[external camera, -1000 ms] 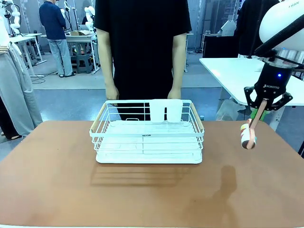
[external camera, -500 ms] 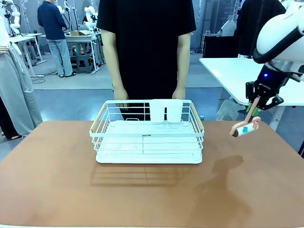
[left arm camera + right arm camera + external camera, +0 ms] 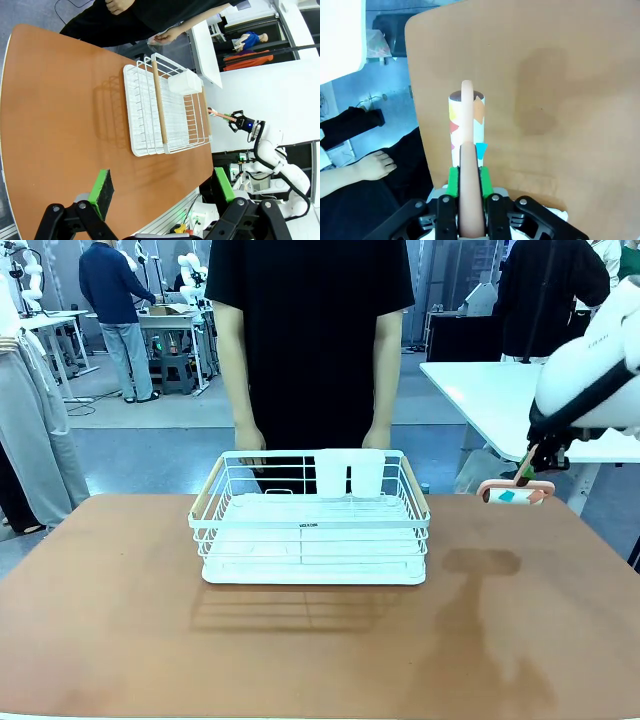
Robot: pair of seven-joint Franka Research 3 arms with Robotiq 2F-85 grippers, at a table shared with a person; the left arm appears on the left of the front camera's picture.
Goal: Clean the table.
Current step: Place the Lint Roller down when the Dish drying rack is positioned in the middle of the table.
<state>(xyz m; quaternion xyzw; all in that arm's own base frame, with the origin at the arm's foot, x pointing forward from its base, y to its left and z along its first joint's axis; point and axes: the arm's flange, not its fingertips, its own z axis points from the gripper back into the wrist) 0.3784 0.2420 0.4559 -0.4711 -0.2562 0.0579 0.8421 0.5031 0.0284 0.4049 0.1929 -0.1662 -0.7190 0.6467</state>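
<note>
**Holding a lint roller above the right side of the worktop**

Gripping the pink handle of a lint roller [image 3: 512, 494], the right end effector [image 3: 527, 472] is hanging above the right far part of the terracotta worktop [image 3: 120, 620], its green pads [image 3: 453, 181] pressing the handle from both sides. The roller head, with its white wrap and coloured patches, is lying roughly level in the air, clear of the surface and casting a shadow beneath. The left end effector [image 3: 160, 185] is hovering over the worktop's near left edge with its fingers spread wide, gripping nothing. A white wire dish rack [image 3: 312, 520] is sitting on the worktop's far middle. A person in a black shirt is standing behind it, hands [image 3: 250, 440] hanging just beyond the rack's back rim.
</note>
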